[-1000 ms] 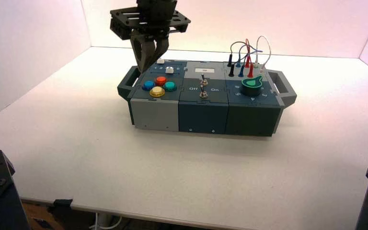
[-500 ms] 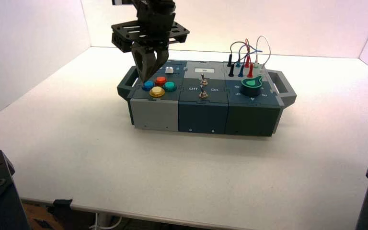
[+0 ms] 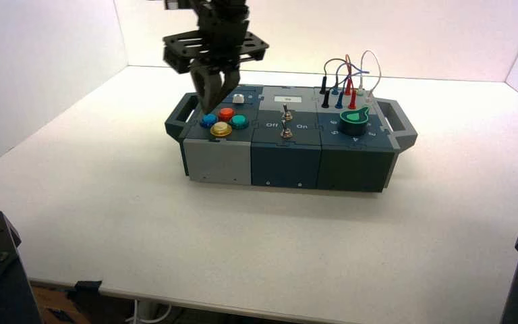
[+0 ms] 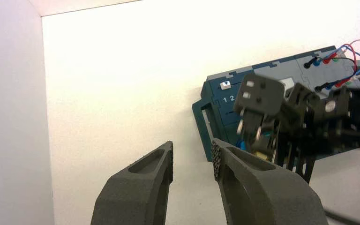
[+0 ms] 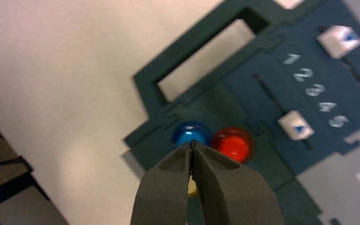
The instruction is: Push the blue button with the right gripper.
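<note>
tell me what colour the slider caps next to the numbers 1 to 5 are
White slider caps, clearest in the right wrist view.

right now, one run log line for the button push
right gripper | fingers shut | hovering near blue button | box upright | left gripper open, idle

Open tabletop point(image 3: 243, 250) across lower center of the frame, upright wires point(image 3: 378, 74) crowding upper right, white wall point(image 3: 47, 74) bounding upper left
</note>
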